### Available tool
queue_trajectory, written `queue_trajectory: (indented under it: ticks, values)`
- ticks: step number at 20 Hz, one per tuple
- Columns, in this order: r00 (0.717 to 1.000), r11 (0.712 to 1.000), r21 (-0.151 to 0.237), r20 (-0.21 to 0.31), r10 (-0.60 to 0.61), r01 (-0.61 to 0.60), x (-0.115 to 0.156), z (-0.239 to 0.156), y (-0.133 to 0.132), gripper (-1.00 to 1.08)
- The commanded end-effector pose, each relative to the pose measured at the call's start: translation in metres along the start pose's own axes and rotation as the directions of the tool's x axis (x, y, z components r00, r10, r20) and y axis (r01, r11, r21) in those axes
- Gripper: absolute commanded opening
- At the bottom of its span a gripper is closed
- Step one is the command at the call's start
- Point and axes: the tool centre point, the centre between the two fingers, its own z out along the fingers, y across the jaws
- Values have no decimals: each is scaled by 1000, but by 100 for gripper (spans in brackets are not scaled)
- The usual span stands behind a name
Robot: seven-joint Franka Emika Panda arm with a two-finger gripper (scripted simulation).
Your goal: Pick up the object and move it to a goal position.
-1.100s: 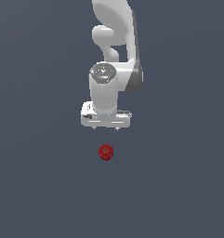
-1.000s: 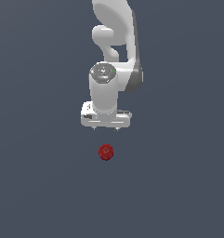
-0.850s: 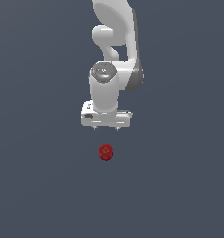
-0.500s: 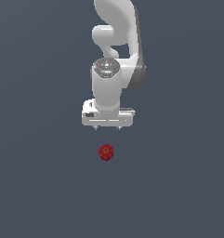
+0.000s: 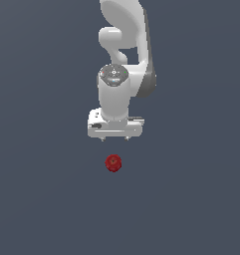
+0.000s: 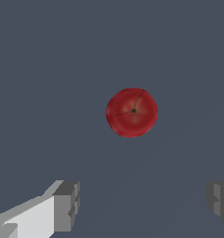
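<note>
On the dark grey-blue floor (image 5: 47, 199) lies the object (image 5: 113, 163), a small dark-red roundish fruit, alone on the surface. Exterior view: the white arm (image 5: 124, 60) hangs from above, wrist pointing down, with the gripper (image 5: 114, 138) above the object and apart from it, no contact. The object sits almost directly beneath the gripper's middle in that view. Wrist view: the object (image 6: 132, 112) appears as a red sphere with a small dark dimple and faint lines radiating from it. Two grey fingertips (image 6: 67, 206) show at the frame edge with a wide gap between them; jaws stand wide apart and hold nothing. The object lies beyond the fingertips, not between them.
</note>
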Motion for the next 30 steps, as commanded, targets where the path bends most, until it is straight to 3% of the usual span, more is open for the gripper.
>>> queue_trajectory:
  ticks: [1,10,20,30]
  values:
    - [1000,1000,-1,0,-29,29,3,3,1,100]
    - [978,978,-1,-3,-209,209,21,22,3,100]
    - [901,901,4,-13,-434,434,44,49,8,100]
    - [848,849,7,-21,-529,529,54,62,10,100]
